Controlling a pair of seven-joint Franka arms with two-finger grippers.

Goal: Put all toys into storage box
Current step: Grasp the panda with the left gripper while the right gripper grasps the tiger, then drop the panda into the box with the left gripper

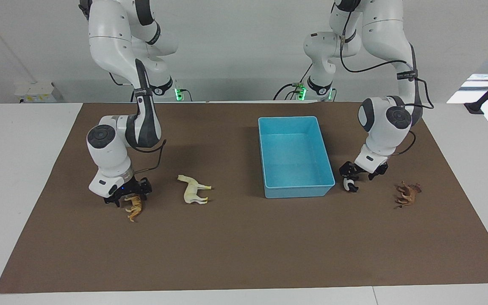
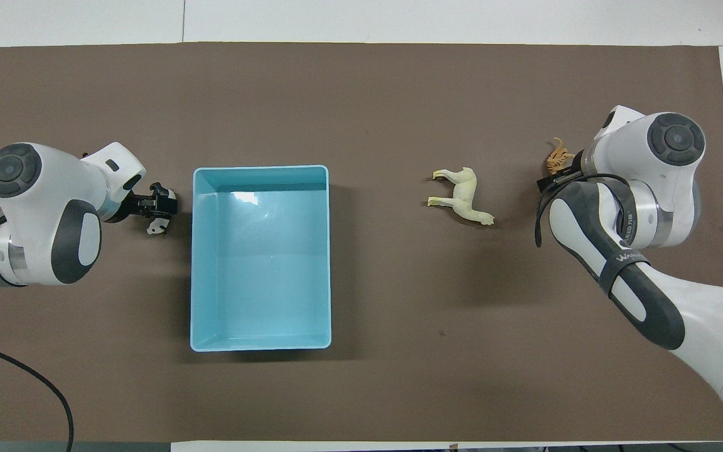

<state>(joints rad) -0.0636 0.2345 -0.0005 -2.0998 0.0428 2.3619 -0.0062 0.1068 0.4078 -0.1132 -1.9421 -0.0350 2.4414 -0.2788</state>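
Facing view: 4 toys (image 1: pixel 407 194), 1 storage box (image 1: pixel 299 191), 2 arms.

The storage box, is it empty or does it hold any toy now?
Empty. The storage box shows only its bare blue floor in both views.

Little can be read. In the overhead view, grey capitals run along the dark band on the right arm (image 2: pixel 631 276), starting "WANA"; the remainder is not legible. Smaller letters on the wrist ring above them and the print on the bands of both arms in the facing view are too small to make out.
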